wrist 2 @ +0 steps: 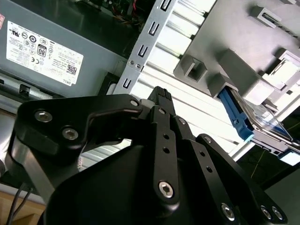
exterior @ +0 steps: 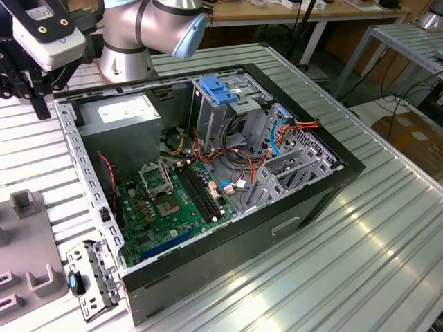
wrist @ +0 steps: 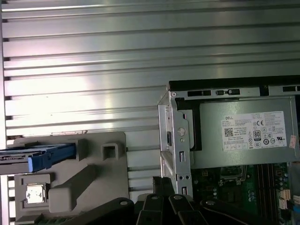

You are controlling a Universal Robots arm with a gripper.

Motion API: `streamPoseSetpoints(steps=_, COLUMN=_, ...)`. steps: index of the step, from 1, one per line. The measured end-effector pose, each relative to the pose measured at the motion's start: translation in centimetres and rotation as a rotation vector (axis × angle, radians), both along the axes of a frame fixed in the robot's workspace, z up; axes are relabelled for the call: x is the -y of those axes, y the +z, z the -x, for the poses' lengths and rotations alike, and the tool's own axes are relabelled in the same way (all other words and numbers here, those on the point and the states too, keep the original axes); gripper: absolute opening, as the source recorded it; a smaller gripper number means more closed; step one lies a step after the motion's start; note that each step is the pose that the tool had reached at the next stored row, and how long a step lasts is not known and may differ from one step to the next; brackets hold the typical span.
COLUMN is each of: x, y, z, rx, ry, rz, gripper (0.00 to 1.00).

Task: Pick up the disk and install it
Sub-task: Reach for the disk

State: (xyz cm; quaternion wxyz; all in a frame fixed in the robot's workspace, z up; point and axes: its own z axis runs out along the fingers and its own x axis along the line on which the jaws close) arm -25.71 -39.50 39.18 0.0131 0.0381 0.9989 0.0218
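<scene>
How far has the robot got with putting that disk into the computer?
Nothing looks done yet: the disk rests on its grey holder beside the open computer case. In hand: the gripper hovers between holder and case, off the disk. Left: both the pick-up and the install.

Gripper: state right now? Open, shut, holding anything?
Gripper: closed; it is not holding the disk, which sits on the grey fixture.
</scene>
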Motion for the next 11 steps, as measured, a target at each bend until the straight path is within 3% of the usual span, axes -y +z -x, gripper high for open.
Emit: streamPoseSetpoints(steps=11, x=-0.61, y=-0.02, z=2.08, rx=0.0000, ry=-0.001, rz=-0.0006, gripper=0.11)
